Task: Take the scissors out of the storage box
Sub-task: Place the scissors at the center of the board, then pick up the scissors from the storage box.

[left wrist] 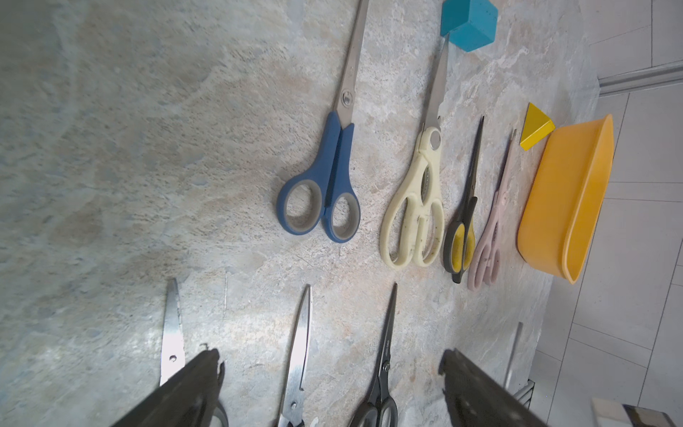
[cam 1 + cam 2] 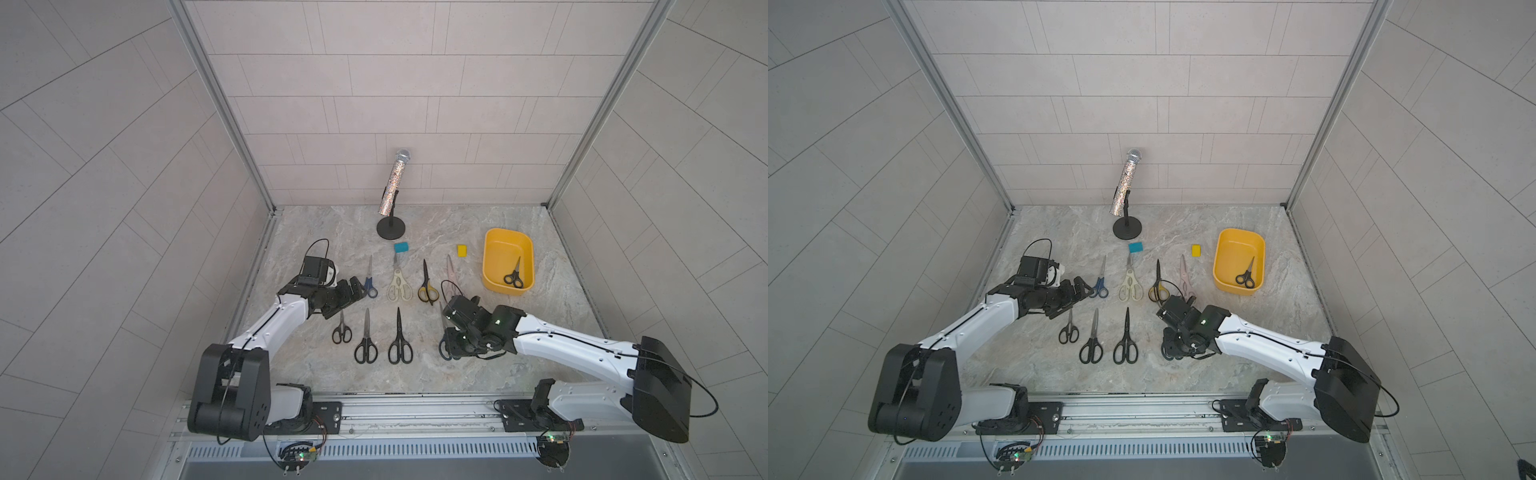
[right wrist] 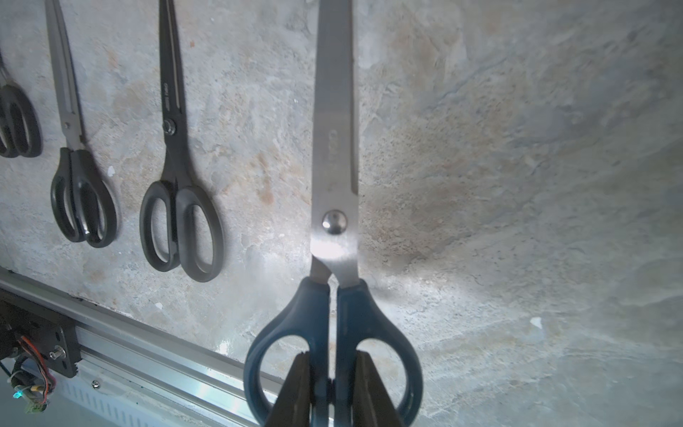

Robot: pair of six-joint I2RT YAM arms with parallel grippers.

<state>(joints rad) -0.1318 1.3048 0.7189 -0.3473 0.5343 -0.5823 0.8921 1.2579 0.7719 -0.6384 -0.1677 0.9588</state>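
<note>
Right now I have the right gripper pinched on the dark blue scissors, its jaws clamping the bridge between the two finger loops, blades pointing toward 12 o'clock, low over the table at about 5 o'clock. I read this as the set-down step for this pair, at the end of the near row; whether it already touches the stone I cannot tell. Next I would need to spread the jaws, lift clear and swing to 2 o'clock, where the storage box holds one small black pair. The left gripper hangs spread wide at 9 o'clock, holding nothing. Room is good toward 3 o'clock, all bare stone; the long black pair lies near on the 9 o'clock side, and the rail edges the table at 6 o'clock.
</note>
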